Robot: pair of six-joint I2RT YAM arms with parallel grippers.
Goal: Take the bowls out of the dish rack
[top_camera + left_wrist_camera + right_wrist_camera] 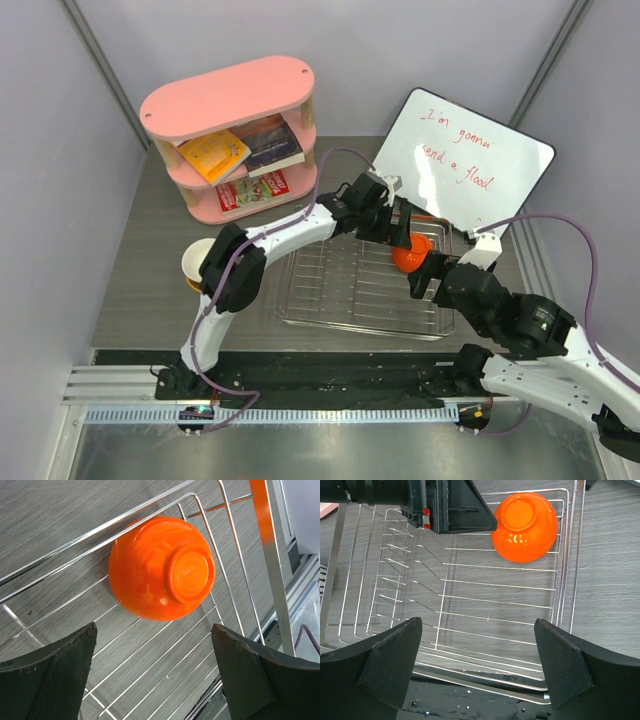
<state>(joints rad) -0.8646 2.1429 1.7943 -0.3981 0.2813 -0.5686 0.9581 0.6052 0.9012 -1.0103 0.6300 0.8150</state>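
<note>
Holding your left end effector [154, 630] wide open suits the orange bowl [160, 567] just ahead, tipped bottom-up in the rack [60, 545] corner; your right end effector [477, 625] gapes empty too.

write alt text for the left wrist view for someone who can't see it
An orange bowl lies bottom-up in a corner of the wire dish rack, its round foot facing the camera. The left gripper hangs over it, open, its two dark fingers wide apart at the bottom of the view and touching nothing.
</note>
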